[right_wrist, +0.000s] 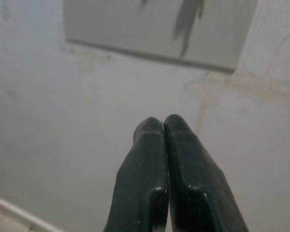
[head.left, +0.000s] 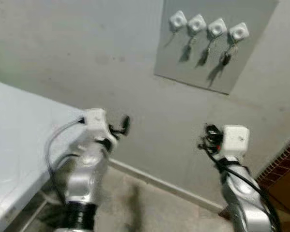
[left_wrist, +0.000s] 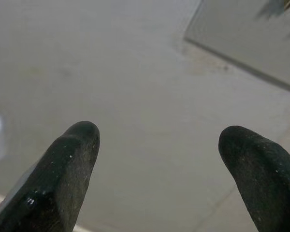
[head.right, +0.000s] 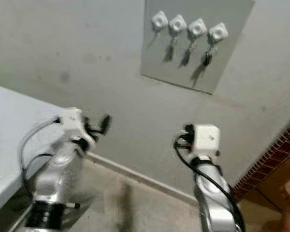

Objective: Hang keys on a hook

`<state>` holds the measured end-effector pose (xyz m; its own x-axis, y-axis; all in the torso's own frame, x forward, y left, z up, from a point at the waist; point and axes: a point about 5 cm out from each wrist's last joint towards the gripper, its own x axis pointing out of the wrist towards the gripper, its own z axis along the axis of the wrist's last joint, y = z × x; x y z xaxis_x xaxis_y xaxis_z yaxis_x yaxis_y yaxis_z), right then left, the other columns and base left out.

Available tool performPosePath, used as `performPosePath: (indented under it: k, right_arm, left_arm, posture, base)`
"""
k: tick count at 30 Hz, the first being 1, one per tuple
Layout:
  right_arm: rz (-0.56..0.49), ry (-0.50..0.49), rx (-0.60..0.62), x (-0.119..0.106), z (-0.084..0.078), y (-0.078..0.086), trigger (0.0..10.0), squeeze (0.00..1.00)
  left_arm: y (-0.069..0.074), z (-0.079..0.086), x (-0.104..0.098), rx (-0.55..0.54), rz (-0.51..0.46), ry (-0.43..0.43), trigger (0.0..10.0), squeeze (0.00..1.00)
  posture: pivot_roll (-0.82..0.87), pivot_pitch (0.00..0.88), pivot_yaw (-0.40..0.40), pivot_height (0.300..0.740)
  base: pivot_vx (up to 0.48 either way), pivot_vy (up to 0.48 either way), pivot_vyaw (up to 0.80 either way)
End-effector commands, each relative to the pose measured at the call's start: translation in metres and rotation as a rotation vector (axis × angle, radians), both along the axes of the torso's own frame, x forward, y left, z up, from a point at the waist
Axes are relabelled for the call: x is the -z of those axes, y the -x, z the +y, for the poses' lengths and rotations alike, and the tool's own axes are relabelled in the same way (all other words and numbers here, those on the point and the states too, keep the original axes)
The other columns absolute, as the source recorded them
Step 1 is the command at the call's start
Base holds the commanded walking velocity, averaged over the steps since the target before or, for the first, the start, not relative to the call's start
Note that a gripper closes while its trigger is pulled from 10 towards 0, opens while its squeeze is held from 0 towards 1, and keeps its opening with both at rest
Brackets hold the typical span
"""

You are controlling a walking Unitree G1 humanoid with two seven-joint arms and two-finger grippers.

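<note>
Arms rise side by side before a pale plastered wall (head.left: pixel 87 53), both bent at the elbow with forearms angled up and wrists pointing at it. The left gripper (left_wrist: pixel 159 145) has its two long black fingers spread wide apart, nothing between them; in the left wrist view the fingertips (left_wrist: pixel 79 137) frame bare wall, with the lower edge of a flat grey rectangular wall board (head.left: pixel 208 53) beyond and above them. In the left eye view the left gripper (head.left: pixel 123 125) sits at the end of a silver forearm with a white wrist block, a grey cable looping out beside it. The right gripper (right_wrist: pixel 163 126) has its fingers pressed together, tips touching, holding nothing; it points up at the wall just below the same board.

Four white square hooks (head.left: pixel 209 26) stand in a row along the top of the board, well above both grippers and nearer the right one. Small dark keys (head.left: pixel 225 58) hang from the hooks, though blur hides their detail. A light grey tabletop (head.left: pixel 19 135) lies beside the left arm, on its outer side. A red brick surface (head.left: pixel 285 164) shows beyond the right arm.
</note>
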<state>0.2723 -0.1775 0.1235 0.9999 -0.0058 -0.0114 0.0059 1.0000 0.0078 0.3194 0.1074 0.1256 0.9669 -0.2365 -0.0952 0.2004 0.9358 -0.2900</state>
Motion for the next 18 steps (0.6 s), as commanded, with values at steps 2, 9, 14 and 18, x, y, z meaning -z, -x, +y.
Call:
performPosePath:
  k: [2,9,14,18]
  right_arm:
    - [-0.023,-0.013,-0.033,-0.0072,0.0094,-0.0028,10.0,0.0]
    - [-0.024,-0.014,-0.036,-0.0078,0.0093,-0.0031,10.0,0.0]
    - [-0.023,-0.013,-0.039,-0.0078,0.0096,-0.0033,10.0,0.0]
    - [-0.024,-0.011,-0.04,-0.0082,0.0103,-0.0034,10.0,0.0]
  left_arm:
    - [-0.0022,0.0116,-0.0036,-0.034,-0.008,-0.014,10.0,0.0]
    - [-0.0027,0.0117,-0.0034,-0.039,-0.007,-0.012,10.0,0.0]
    - [-0.0028,0.0116,-0.0035,-0.034,-0.008,-0.017,10.0,0.0]
    - [-0.0027,0.0096,-0.0053,-0.01,-0.025,-0.046,10.0,0.0]
  posture:
    - [0.02,0.03,-0.067,0.74]
    - [0.02,0.028,-0.068,0.74]
    - [0.02,0.027,-0.069,0.74]
    - [0.02,0.028,-0.068,0.74]
  base:
    - [0.281,0.326,0.0]
    - [0.272,0.346,0.0]
    - [0.265,0.36,0.0]
    - [0.373,0.237,0.0]
